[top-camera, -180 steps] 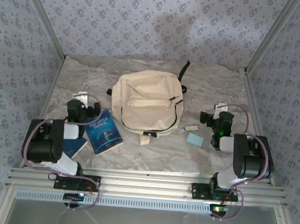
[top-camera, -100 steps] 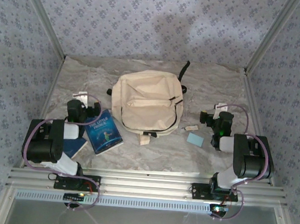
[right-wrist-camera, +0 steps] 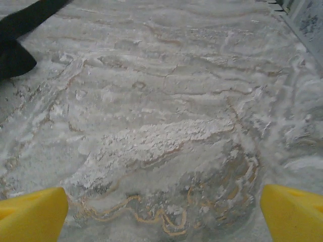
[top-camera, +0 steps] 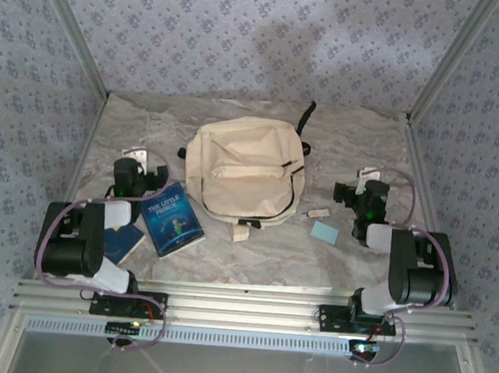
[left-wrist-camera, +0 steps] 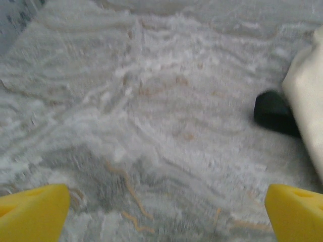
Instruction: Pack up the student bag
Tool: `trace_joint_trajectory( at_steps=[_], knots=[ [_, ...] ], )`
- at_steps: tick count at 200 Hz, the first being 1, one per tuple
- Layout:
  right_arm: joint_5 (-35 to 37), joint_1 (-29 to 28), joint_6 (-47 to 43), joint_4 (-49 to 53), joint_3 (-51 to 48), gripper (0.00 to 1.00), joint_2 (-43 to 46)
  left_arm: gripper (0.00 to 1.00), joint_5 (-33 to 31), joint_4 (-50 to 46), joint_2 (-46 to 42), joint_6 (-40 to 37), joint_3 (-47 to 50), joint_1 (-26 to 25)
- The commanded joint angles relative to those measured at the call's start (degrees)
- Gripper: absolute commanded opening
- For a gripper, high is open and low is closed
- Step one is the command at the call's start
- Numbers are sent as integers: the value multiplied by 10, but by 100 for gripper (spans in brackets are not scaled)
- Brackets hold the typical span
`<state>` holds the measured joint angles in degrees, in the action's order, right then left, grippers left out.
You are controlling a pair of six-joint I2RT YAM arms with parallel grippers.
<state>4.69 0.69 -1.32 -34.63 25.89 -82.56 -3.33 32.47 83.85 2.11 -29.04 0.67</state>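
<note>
Top external view: the student bag (top-camera: 245,169) lies flat at the centre of the table (top-camera: 357,143), front pocket up. Its long axis runs roughly 12 to 6 o'clock, with a black strap (top-camera: 307,118) trailing off the far end toward 1 o'clock. The left gripper (top-camera: 141,156) stands off the bag's left flank, with the bag at its 3 o'clock. The right gripper (top-camera: 367,180) stands off the opposite flank, with the bag at its 9 o'clock. Neither touches the fabric, and the left looks marginally the nearer. Left wrist view: the left gripper (left-wrist-camera: 166,212) has its yellow fingers (left-wrist-camera: 33,212) spread wide over bare marble with nothing between them, and the bag's cream edge (left-wrist-camera: 308,101) shows at 3 o'clock. Right wrist view: the right gripper (right-wrist-camera: 161,212) is likewise spread and empty, with a strap end (right-wrist-camera: 20,30) at 10 o'clock. A blue book (top-camera: 172,219) lies at 5 o'clock from the left gripper, a darker book (top-camera: 124,244) sits partly under that arm, and a pale blue card (top-camera: 324,233) and a small white item (top-camera: 317,213) lie near the bag's near right corner. Assessment: nothing appears packed yet. I cannot tell whether the main zip is open.
</note>
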Motion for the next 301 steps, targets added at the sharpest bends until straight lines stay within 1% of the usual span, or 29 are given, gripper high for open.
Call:
trace_joint_trajectory(
  at_steps=[1, 18, 34, 43, 47, 57, 69, 75, 89, 104, 114, 125, 134, 151, 168, 188, 195, 215, 264, 277, 286, 301],
  knots=[
    [47, -12, 33, 140, 61, 100, 67, 100, -32, -99, -71, 26, -58, -12],
    [51, -16, 76, 215, 89, 100, 98, 99, -36, -152, -101, 74, -91, -23],
    [45, -12, 144, 302, 128, 100, 116, 99, -43, -238, -116, 156, -134, -37],
    [35, -8, 180, 353, 154, 100, 119, 99, -25, -284, -119, 202, -149, -44],
    [21, -5, 186, 368, 161, 100, 118, 99, -17, -299, -120, 217, -154, -49],
    [-50, 5, 187, 385, 176, 100, 118, 99, -23, -339, -124, 266, -163, -67],
    [-143, 18, 194, 391, 184, 100, 114, 99, -16, -351, -130, 312, -157, -91],
    [-167, 20, 202, 394, 189, 100, 111, 99, -18, -349, -132, 340, -149, -107],
    [-220, 16, 220, 414, 211, 90, 89, 99, -17, -330, -132, 379, -135, -151],
    [-260, 6, 245, 433, 236, 80, 57, 98, -38, -341, -119, 386, -152, -205],
    [-279, -3, 266, 432, 248, 75, 31, 98, -42, -337, -103, 375, -171, -235],
    [-293, -16, 283, 428, 263, 72, 0, 99, -39, -343, -75, 352, -207, -259],
    [-306, -25, 299, 424, 277, 71, -30, 99, -31, -355, -45, 338, -242, -273],
    [-329, -39, 325, 406, 304, 66, -87, 99, -10, -370, 20, 337, -306, -292],
    [-345, -56, 347, 368, 324, 62, -135, 99, 8, -358, 81, 348, -353, -314],
    [-343, -81, 350, 351, 358, 61, -184, 98, 27, -338, 154, 366, -407, -339],
    [-343, -87, 351, 349, 371, 59, -202, 98, 33, -337, 181, 371, -429, -346],
    [-350, -94, 359, 343, 399, 49, -246, 98, 37, -356, 249, 379, -492, -363],
    [-329, -98, 369, 313, 404, 46, -283, 97, 36, -411, 373, 370, -619, -378],
    [-328, -98, 369, 307, 406, 43, -290, 97, 28, -429, 402, 371, -644, -379],
    [-329, -98, 383, 298, 406, 39, -294, 97, 19, -445, 424, 374, -661, -379],
    [-333, -99, 388, 292, 411, 26, -300, 97, 14, -472, 456, 376, -688, -379]
  ],
)
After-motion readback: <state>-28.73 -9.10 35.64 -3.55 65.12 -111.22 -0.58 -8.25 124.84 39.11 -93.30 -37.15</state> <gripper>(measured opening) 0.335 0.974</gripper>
